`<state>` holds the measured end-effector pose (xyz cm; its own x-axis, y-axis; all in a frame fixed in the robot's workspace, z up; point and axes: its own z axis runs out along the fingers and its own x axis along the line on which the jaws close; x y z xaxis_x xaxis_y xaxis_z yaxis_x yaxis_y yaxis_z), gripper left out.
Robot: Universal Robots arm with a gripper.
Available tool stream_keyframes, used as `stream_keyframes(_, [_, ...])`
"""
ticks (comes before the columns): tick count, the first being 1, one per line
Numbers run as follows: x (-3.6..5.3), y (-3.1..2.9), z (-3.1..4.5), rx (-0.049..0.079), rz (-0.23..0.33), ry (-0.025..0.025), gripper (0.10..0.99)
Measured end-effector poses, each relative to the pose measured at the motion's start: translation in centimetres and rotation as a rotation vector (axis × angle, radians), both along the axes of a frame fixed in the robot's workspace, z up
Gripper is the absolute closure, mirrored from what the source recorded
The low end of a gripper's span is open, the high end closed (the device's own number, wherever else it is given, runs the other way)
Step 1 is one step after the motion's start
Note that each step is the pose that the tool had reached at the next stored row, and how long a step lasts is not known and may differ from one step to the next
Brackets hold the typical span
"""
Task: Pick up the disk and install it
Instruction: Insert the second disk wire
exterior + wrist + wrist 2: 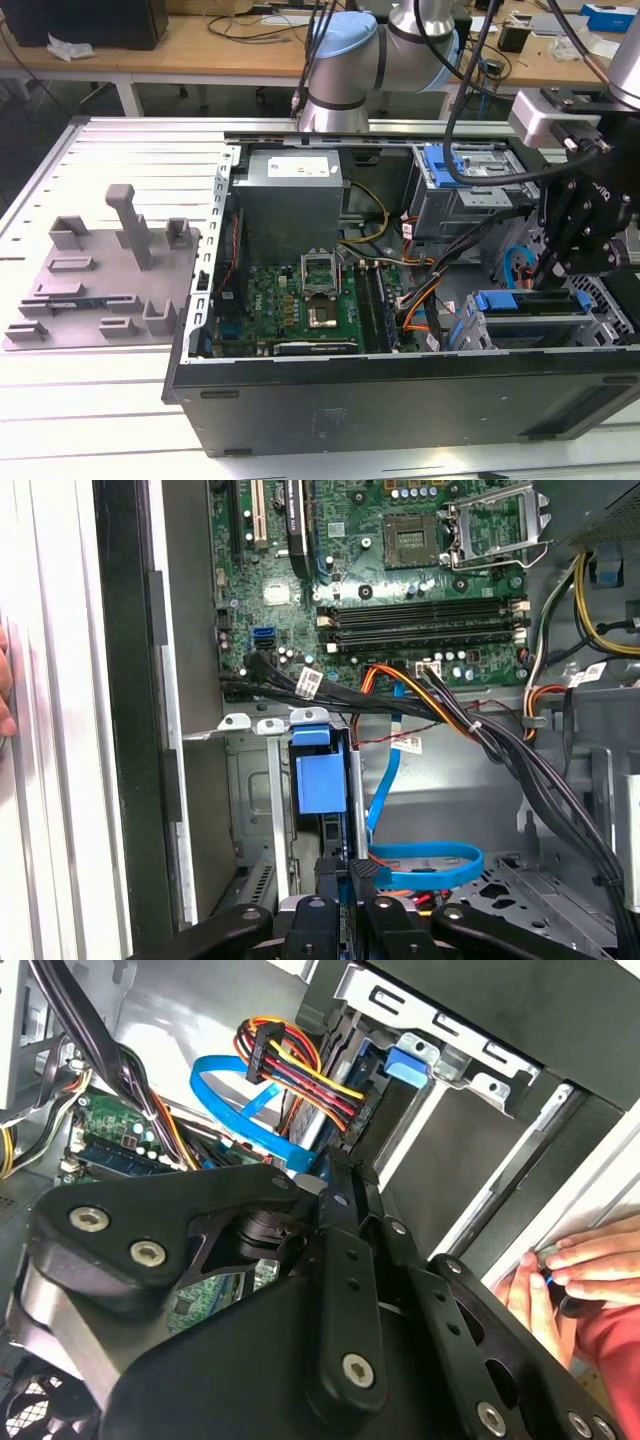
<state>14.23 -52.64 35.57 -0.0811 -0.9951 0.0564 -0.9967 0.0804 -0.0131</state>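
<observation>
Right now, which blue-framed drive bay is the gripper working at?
The lower bay at the exterior view's right, directly below the gripper; the upper bay sits farther back, beside the power supply.

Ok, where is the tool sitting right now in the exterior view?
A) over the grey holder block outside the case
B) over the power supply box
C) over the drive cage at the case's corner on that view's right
C: in the exterior view the tool hangs just above the drive cage on that view's right, well away from the grey holder block.

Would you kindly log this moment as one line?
gripper over grey metal drive cage | blue-framed disk in cage slot | person's hand outside black computer case
</observation>
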Motion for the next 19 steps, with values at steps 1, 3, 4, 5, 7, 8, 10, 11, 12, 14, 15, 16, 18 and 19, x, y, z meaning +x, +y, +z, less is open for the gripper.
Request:
stream_keyframes(1, [0.00,0.00,-0.08,0.000,0.000,0.0000,0.925])
stream_keyframes(3, [0.00,0.00,-0.22,0.000,0.000,0.0000,0.925])
stream_keyframes(4, [0.01,0.00,-0.27,0.000,0.000,0.0000,0.925])
stream_keyframes(5, [0.04,0.00,-0.32,0.000,0.000,0.0000,0.925])
stream_keyframes(7, [0.10,0.00,-0.42,0.000,0.000,0.0000,0.925])
stream_keyframes(8, [0.12,0.00,-0.45,0.000,0.000,0.0000,0.925])
stream_keyframes(10, [0.14,0.05,-0.57,0.000,0.000,0.0000,0.925])
stream_keyframes(11, [0.15,0.10,-0.61,0.000,0.000,0.0000,0.925])
stream_keyframes(12, [0.18,0.15,-0.64,0.000,0.000,0.0000,0.925])
stream_keyframes(14, [0.26,0.18,-0.72,0.000,0.001,0.0000,0.925])
stream_keyframes(15, [0.28,0.18,-0.80,0.000,0.001,0.0001,0.925])
stream_keyframes(16, [0.29,0.18,-0.85,0.000,0.001,0.0000,0.925])
stream_keyframes(18, [0.29,0.18,-1.01,0.000,0.001,0.0000,0.925])
stream_keyframes(19, [0.29,0.18,-1.07,0.000,0.001,0.0000,0.925])
